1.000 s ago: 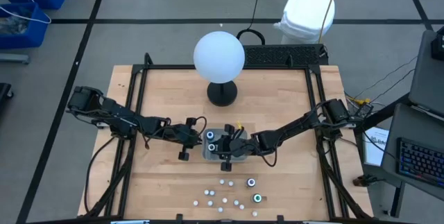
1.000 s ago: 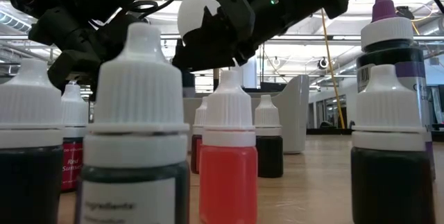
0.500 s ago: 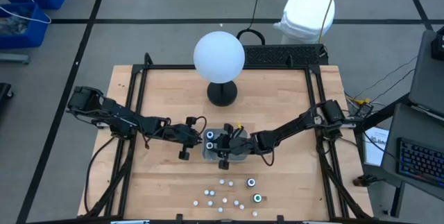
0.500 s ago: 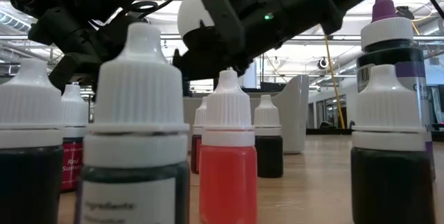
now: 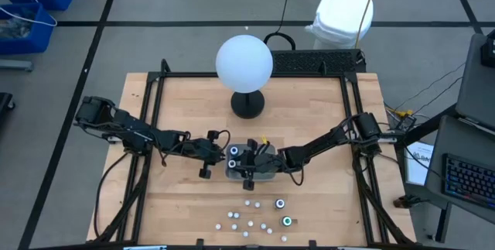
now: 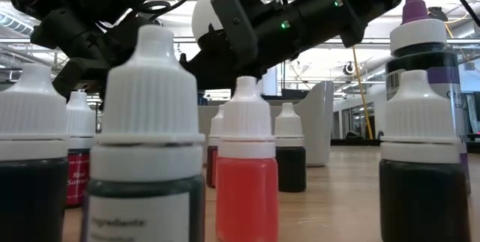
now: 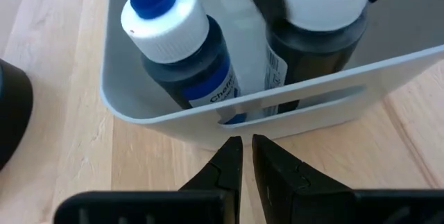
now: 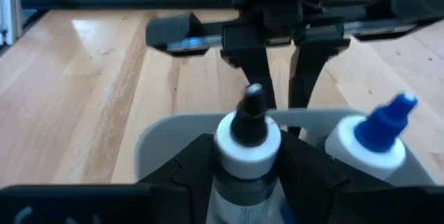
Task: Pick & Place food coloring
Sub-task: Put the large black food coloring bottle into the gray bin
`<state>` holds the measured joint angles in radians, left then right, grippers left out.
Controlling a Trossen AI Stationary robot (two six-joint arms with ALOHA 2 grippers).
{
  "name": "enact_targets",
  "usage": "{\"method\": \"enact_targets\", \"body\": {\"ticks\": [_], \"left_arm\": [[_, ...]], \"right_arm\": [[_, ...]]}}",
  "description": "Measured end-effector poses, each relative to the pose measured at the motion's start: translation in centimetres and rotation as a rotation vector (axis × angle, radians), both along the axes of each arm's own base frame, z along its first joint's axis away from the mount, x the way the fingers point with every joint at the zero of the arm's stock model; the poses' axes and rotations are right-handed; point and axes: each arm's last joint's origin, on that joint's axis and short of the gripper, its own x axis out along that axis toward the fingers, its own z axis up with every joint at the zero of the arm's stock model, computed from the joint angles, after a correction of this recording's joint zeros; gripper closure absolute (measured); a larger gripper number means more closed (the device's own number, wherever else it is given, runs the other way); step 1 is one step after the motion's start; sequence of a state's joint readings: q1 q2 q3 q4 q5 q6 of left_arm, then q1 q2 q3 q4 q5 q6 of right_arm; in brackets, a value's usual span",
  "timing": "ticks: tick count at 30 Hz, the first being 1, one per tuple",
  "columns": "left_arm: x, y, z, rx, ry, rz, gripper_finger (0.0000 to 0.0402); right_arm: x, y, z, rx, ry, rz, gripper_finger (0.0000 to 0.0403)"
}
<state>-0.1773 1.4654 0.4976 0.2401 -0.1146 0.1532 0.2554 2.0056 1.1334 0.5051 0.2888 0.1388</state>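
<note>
Right gripper (image 8: 246, 165) spread around black-tipped bottle (image 8: 248, 141) inside grey tray (image 5: 249, 165), blue-tipped bottle (image 7: 182, 50) beside it, left gripper (image 7: 246, 156) pressed together just outside tray wall.

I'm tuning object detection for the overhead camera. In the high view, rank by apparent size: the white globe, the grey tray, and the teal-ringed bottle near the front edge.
1. White globe: largest.
2. Grey tray: smaller, and partly hidden under the right hand.
3. Teal-ringed bottle: by far the smallest.

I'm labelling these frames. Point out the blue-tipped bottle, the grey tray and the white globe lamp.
blue-tipped bottle (image 7: 182, 50): left wrist view, on its white collar.
grey tray (image 7: 277, 116): left wrist view, on its near wall.
white globe lamp (image 5: 244, 63): high view, on the globe's middle.
</note>
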Motion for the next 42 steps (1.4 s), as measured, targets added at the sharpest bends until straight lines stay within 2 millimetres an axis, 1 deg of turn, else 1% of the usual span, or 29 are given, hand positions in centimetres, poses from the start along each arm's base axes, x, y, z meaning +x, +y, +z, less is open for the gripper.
{"method": "enact_targets", "body": {"ticks": [8,16,23,24,26,30,33,35,36,38,39,42], "left_arm": [[0.0,0.0,0.0,0.000,0.000,0.000,0.0360],[-0.1,0.0,-0.1,-0.002,0.016,0.004,0.0360],[-0.2,0.0,-0.2,-0.002,0.028,0.006,0.0360],[-0.2,0.0,-0.2,-0.003,0.028,0.006,0.0360],[-0.2,0.0,-0.2,-0.006,0.034,0.010,0.0360],[-0.4,0.1,-0.5,-0.022,0.066,0.023,0.0360],[-0.7,0.1,-0.7,-0.016,0.103,0.023,0.0360],[-0.8,0.1,-0.8,0.005,0.124,0.005,0.0360],[-0.9,0.1,-0.9,0.017,0.133,-0.006,0.0360],[-1.1,0.0,-1.0,0.032,0.151,-0.023,0.0360],[-1.1,-0.1,-1.1,0.037,0.157,-0.030,0.0360],[-1.3,-0.4,-1.1,0.031,0.168,-0.036,0.0360]], "right_arm": [[0.0,0.1,-0.1,-0.002,0.008,0.007,0.0230],[-0.3,0.0,0.8,-0.029,0.010,0.029,0.0223],[-0.9,-0.1,2.8,-0.047,-0.001,0.038,0.0222],[-1.0,-0.2,3.2,-0.063,0.001,0.044,0.0222],[-1.5,-0.3,4.9,-0.098,-0.020,0.055,0.0222],[-3.7,-0.9,10.0,-0.140,-0.070,0.073,0.0222],[-6.4,-1.6,13.5,-0.147,-0.057,0.076,0.0225],[-8.6,-1.9,15.3,-0.150,-0.043,0.077,0.0236],[-9.7,-1.9,15.7,-0.156,-0.049,0.070,0.0246],[-11.9,-1.8,15.6,-0.176,-0.072,0.045,0.0274],[-12.9,-1.7,15.1,-0.185,-0.080,0.035,0.0292],[-15.7,-1.9,12.6,-0.193,-0.106,0.042,0.0351]]}}
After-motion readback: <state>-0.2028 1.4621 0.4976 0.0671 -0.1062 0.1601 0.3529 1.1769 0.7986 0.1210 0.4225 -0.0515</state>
